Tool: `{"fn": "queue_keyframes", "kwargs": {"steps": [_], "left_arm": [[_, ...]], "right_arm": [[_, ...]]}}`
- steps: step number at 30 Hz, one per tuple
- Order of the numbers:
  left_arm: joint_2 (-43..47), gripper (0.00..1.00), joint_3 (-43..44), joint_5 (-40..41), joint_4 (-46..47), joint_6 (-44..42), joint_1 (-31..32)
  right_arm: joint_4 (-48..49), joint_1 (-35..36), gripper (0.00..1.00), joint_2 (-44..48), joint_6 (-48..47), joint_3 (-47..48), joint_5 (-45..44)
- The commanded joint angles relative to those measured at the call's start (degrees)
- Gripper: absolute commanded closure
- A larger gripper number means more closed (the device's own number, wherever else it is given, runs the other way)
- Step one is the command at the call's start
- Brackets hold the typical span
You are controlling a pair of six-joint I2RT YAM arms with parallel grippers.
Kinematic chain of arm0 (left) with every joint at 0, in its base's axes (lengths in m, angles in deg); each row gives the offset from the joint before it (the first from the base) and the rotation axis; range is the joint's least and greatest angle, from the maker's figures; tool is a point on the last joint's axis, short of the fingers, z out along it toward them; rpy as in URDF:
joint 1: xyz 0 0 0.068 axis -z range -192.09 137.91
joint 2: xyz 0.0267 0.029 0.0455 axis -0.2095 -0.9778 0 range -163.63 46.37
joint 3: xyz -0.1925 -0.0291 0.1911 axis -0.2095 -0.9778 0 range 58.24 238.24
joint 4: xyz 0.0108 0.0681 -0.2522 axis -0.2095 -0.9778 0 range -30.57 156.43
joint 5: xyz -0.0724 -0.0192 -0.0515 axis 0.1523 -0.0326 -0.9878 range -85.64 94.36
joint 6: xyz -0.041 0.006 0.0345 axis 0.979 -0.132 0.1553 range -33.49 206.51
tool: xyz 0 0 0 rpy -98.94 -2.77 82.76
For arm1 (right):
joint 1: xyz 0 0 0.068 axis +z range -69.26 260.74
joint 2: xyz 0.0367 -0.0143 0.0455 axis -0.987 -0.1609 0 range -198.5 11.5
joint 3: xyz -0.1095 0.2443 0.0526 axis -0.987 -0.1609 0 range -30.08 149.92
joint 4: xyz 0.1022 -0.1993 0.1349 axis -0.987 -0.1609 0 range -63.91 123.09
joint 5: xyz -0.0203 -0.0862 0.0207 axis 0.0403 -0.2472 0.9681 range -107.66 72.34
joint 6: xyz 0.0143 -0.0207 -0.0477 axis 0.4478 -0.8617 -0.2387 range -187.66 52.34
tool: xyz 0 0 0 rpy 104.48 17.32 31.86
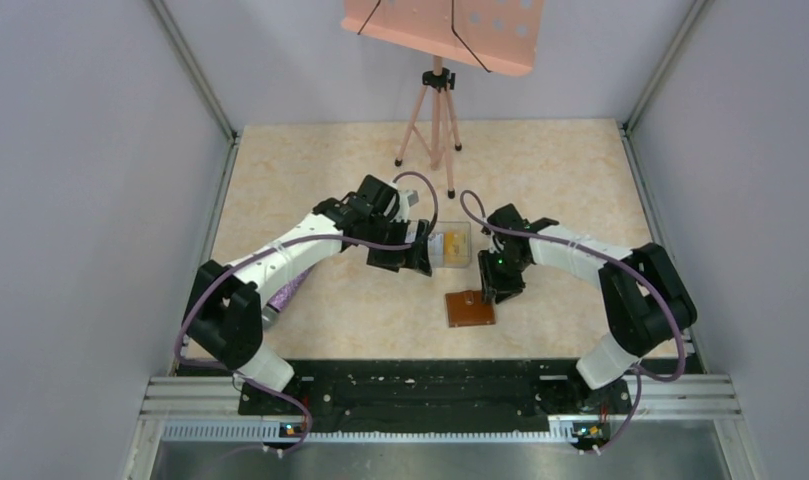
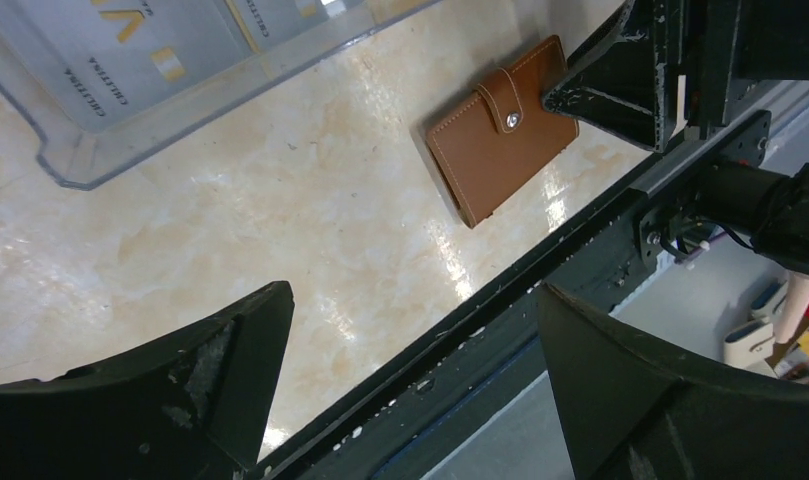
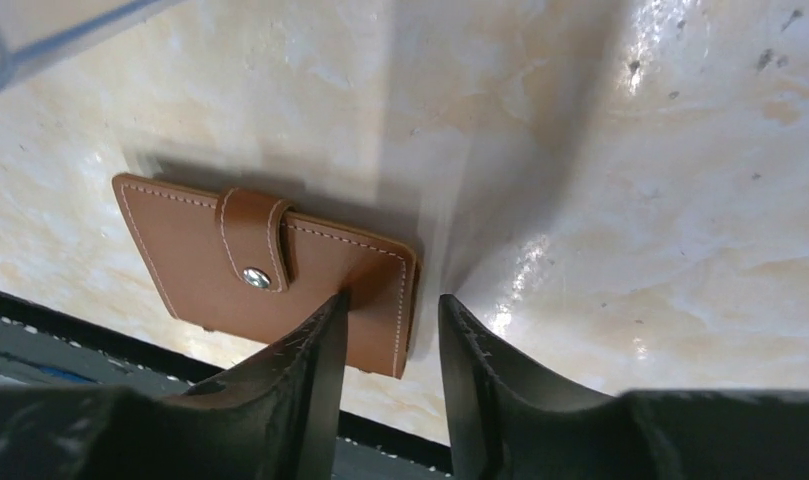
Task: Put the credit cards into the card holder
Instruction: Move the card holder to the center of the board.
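Card holder (image 1: 470, 308): brown leather, folded shut, and I see the snap tab fastened across its face. It lies on the table (image 1: 560, 180) right of centre, close to the near edge.
Card holder, right end: this end sits between the fingers of the right gripper (image 3: 392, 300). One finger is over the leather and the other is just past the stitched edge.
Right gripper, state: jaws drawn narrow around that end. They do not pinch the leather, as a gap shows.
Credit cards (image 2: 110, 50): pale blue-grey with yellow markings, lying flat inside the clear box (image 2: 70, 165). In the top view I also make out an orange-yellow patch in the box.
Clear box, place: on the table, just far and slightly left of the card holder, apart from it.
Left gripper (image 2: 410, 300): jaws spread wide with nothing between them. It is above the table at the box's left side, and its camera looks down over the box's corner and the card holder.
Table: beige, marbled and glossy.
Near rail (image 1: 410, 395): black, with both arm bases on it.
Far side: a pink tripod (image 1: 435, 120) carrying a pink perforated board (image 1: 440, 25).
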Motion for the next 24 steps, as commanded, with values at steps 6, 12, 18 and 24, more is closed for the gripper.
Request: {"fn": "queue_keyframes", "kwargs": {"steps": [6, 12, 18, 24], "left_arm": [[-0.6, 0.12, -9.0, -10.7, 11.6, 7.8, 0.0], [0.2, 0.19, -17.6, -12.0, 21.7, 14.6, 0.5], [-3.2, 0.31, -21.7, -13.7, 32.9, 20.5, 2.7], [-8.2, 0.35, -20.3, -13.3, 38.0, 23.4, 5.9]], "right_arm": [[5.4, -0.9, 0.49, 8.8, 7.0, -5.7, 4.3], [11.2, -5.2, 0.49, 13.4, 11.2, -16.0, 12.7], [15.2, -9.4, 0.51, 19.0, 13.5, -22.9, 17.5], [18.7, -9.4, 0.51, 19.5, 12.4, -23.1, 17.7]]}}
